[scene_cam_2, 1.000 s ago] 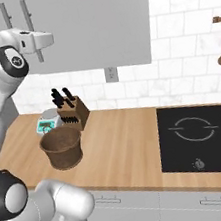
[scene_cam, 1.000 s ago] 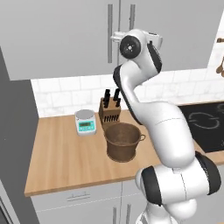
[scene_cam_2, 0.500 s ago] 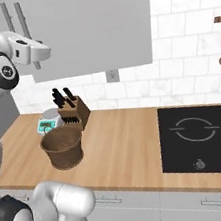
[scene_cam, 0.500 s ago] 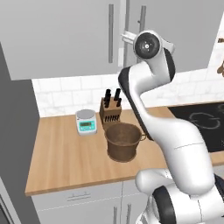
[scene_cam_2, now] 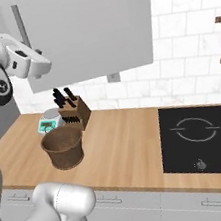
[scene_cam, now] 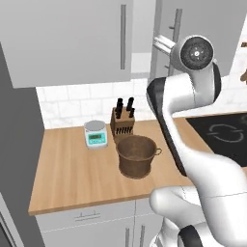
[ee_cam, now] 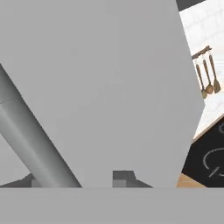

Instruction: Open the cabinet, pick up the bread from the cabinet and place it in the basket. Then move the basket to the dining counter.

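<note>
- Gripper point(ee_cam: 78, 181) is up at the cabinet point(scene_cam: 67, 43), and the hand view has the right door's bar handle point(ee_cam: 33, 140) running between the dark fingertips point(ee_cam: 124, 178): fingers set narrow around that bar, though actual contact is hidden at the frame's bottom edge.
- In the left base view the hand sits at 1 o'clock of the basket point(scene_cam: 137, 156), right against the right door handle.
- That right door point(scene_cam_2: 84, 30) stands swung out from the cabinet front in the right base view.
- Basket rests upright on the wooden worktop point(scene_cam: 72, 173), just beside the knife block point(scene_cam: 123, 123) at its 11 o'clock.
- Kitchen scale point(scene_cam: 95, 134) at the basket's 10 o'clock; black hob point(scene_cam_2: 202, 136) well apart at 3 o'clock.
- Bread: cannot tell where it is.
</note>
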Controlling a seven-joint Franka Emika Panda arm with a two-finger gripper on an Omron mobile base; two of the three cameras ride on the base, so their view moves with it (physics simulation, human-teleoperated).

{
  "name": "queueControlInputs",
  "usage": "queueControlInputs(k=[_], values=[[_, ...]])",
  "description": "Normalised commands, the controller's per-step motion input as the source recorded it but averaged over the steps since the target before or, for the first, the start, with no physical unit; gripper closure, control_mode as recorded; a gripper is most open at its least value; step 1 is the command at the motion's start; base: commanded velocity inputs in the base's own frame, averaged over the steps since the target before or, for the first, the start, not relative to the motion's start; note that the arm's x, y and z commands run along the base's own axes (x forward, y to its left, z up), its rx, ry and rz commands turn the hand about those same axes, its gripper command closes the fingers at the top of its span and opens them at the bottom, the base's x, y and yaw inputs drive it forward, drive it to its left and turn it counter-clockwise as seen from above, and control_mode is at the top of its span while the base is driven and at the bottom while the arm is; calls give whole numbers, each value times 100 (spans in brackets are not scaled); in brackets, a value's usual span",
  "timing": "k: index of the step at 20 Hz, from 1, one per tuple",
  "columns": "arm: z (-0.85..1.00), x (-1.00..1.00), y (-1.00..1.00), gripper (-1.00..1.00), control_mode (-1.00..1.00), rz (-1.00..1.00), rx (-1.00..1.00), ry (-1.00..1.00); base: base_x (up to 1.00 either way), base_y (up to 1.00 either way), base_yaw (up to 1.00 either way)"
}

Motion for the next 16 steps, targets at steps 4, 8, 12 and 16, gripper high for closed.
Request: queueControlInputs(k=[4,8,12,16], values=[[0,-94,-100,100,-100,0,14,0,0,0,0],[0,-90,-100,100,-100,0,15,0,0,0,0],[0,-86,-100,100,-100,0,15,0,0,0,0],[0,-79,-100,100,-100,0,14,0,0,0,0]])
